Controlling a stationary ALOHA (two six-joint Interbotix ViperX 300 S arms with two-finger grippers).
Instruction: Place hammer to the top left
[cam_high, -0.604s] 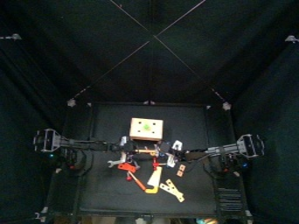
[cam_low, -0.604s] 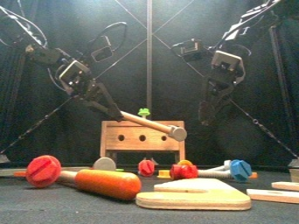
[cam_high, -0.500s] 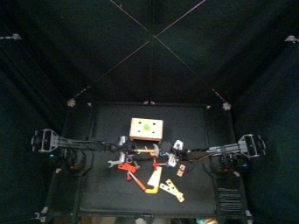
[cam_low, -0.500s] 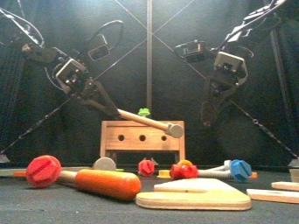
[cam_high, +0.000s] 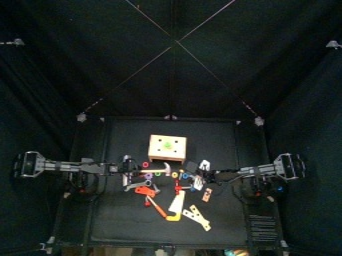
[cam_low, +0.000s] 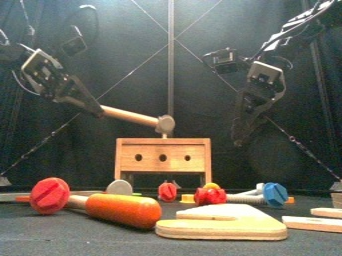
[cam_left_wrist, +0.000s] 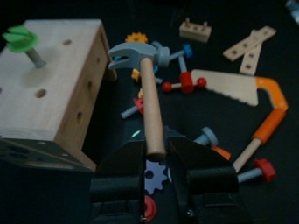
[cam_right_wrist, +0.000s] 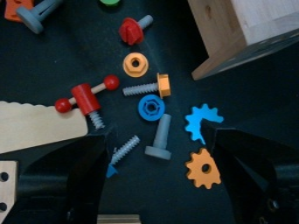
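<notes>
The hammer (cam_low: 134, 117) has a light wooden handle and a pale grey head. My left gripper (cam_low: 83, 100) is shut on the handle's end and holds the hammer in the air, head in front of the tan wooden box (cam_low: 162, 158). In the left wrist view the handle (cam_left_wrist: 149, 114) runs out from between the jaws of the left gripper (cam_left_wrist: 152, 162), beside the box (cam_left_wrist: 47, 87). In the top view the left gripper (cam_high: 123, 166) is left of the box (cam_high: 166, 147). My right gripper (cam_right_wrist: 176, 166) is open and empty over loose parts, hanging right of the box (cam_low: 245, 125).
A green bolt (cam_left_wrist: 21, 39) stands in the box's top. An orange-handled saw (cam_left_wrist: 233, 87), bolts, nuts and gears (cam_right_wrist: 202, 122) lie in front of the box. A big orange screwdriver (cam_low: 120, 210) and a flat wooden piece (cam_low: 221, 228) lie at the front edge.
The left arm has drawn back to the left and risen, carrying the hammer with it; its head now sits in front of the box's middle. The right arm has barely moved.
</notes>
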